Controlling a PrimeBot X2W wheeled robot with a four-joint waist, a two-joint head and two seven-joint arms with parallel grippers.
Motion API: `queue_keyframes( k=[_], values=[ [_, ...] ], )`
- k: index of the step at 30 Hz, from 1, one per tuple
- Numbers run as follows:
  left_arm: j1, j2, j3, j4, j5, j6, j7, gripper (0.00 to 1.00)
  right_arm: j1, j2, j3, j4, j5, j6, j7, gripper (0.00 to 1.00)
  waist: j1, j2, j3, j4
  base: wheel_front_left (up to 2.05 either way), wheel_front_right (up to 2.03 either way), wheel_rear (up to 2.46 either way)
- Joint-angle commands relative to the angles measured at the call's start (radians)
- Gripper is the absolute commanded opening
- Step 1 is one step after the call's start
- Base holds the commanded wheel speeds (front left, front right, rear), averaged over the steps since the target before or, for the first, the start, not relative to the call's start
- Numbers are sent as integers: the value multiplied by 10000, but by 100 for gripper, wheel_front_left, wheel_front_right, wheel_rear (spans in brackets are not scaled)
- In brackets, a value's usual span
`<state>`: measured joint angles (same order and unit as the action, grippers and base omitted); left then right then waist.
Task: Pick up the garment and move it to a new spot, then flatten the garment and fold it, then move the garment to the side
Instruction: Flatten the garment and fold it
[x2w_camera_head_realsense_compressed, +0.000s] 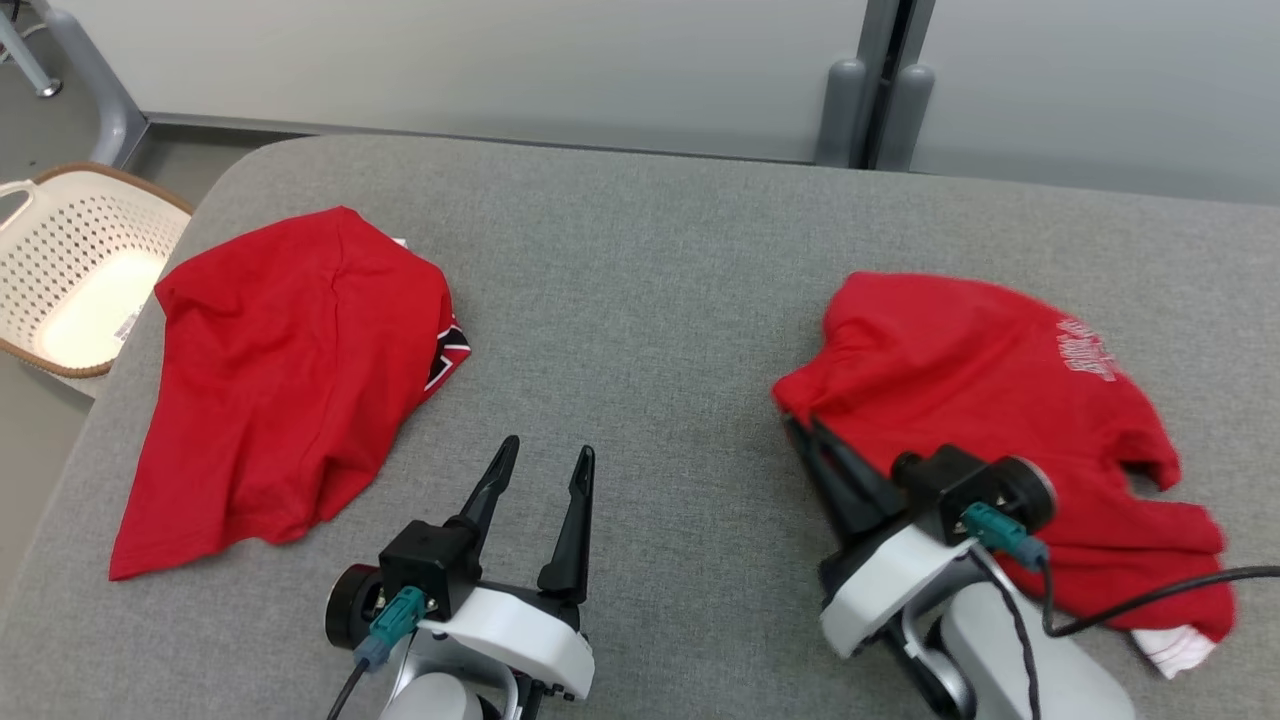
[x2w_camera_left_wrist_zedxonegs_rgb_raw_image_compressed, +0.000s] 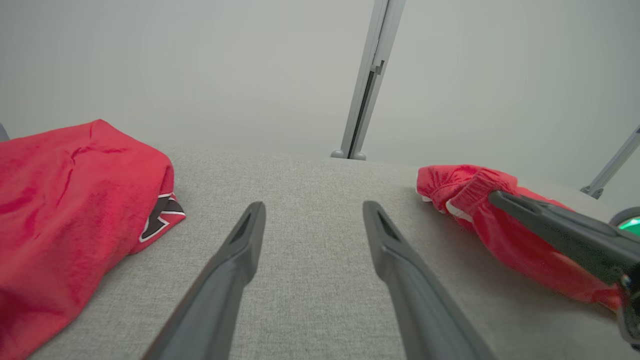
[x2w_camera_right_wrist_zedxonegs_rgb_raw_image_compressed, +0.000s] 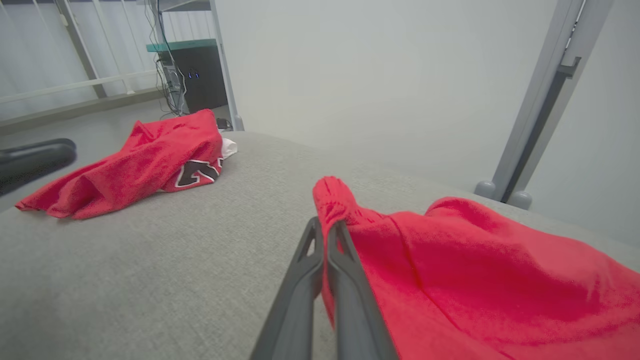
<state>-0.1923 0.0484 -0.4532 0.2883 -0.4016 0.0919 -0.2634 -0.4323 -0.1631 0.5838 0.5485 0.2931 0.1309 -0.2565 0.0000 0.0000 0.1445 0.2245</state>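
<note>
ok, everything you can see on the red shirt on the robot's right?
The right-hand red shirt is soft, knit-looking cloth, crumpled, lying in a loose heap on the right side of the grey table. White print shows near its far edge and white trim peeks out at its near right corner. Its left edge is bunched up and pinched in the shut right gripper.

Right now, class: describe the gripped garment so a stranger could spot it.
On the grey table lie two red garments. It is the right garment, pinched by the right gripper. It bears pale lettering; the left garment shows a black patch.
</note>
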Motion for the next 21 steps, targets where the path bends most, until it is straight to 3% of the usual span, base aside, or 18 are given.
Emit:
queue_keyframes(
  k=[1, 5, 9, 21],
  values=[
    [96, 37, 53, 22, 75, -31, -20, 100, 172, -67, 616, -463, 647, -3, 78, 0, 0, 0, -290, -180, 0, 0, 0],
    [257, 37, 57, 54, 108, -44, -18, 100, 205, -611, 1899, -1813, 2285, -5, 473, 0, 0, 0, -507, -248, 0, 0, 0],
    [397, 37, 11, -19, 145, -89, -18, 100, -109, -1233, 2063, -2337, 3288, -3, 844, 0, 0, 0, -493, -158, 0, 0, 0],
    [21, 37, -327, -102, -28, -51, -19, 100, -1671, -2348, 2047, -343, 3984, -3, 1417, 0, 0, 0, 142, 513, 0, 0, 0]
  ],
)
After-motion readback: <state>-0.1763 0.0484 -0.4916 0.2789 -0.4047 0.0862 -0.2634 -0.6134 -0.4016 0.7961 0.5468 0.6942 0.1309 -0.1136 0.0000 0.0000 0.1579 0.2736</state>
